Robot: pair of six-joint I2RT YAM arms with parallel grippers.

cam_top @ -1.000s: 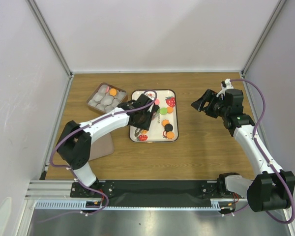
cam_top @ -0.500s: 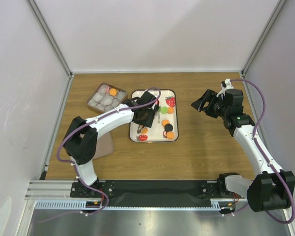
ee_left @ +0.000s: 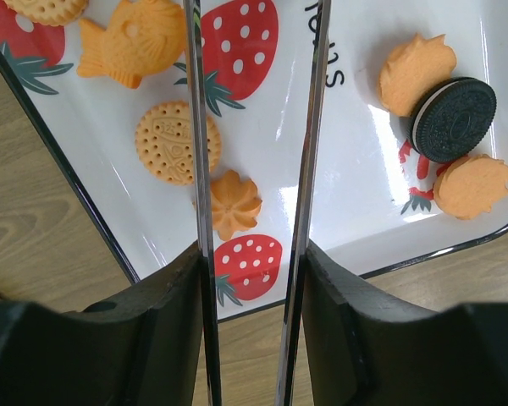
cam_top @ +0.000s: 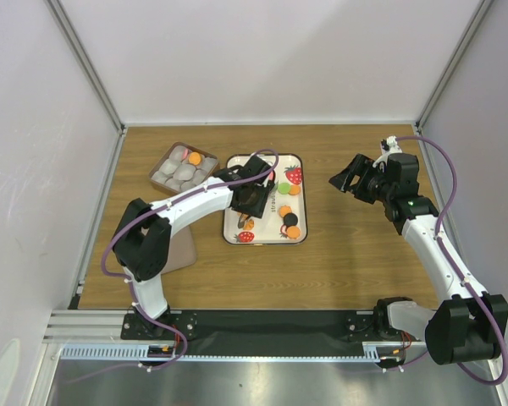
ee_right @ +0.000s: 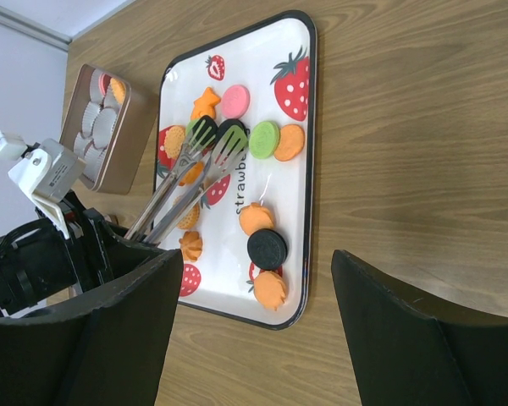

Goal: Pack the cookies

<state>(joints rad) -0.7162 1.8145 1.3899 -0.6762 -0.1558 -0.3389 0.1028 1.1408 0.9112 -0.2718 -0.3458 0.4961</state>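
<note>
Several cookies lie on the white strawberry-print tray (cam_top: pixel 271 234): a black one (cam_top: pixel 289 220), an orange one (cam_top: pixel 293 231) and a green one (cam_top: pixel 283 189). My left gripper (cam_top: pixel 252 199) hovers over the tray's left half, shut on metal tongs (ee_right: pixel 186 178). The tongs' forked tips rest by a black cookie (ee_right: pixel 230 128) near the pink cookie (ee_right: pixel 234 100). In the left wrist view the tongs' two blades (ee_left: pixel 309 127) run between my fingers (ee_left: pixel 165 313), above an orange biscuit (ee_left: pixel 169 142) and a flower-shaped one (ee_left: pixel 237 203). My right gripper (cam_top: pixel 349 179) hangs open to the right of the tray, holding nothing.
A brown box (cam_top: pixel 184 167) with paper cups stands left of the tray, with an orange cookie (cam_top: pixel 195 158) in one cup. A brown flat lid (cam_top: pixel 176 249) lies under my left arm. White walls close in the table on three sides.
My left arm has swung its elbow inward and carried the tongs slightly farther across the tray. The right arm has not moved.
</note>
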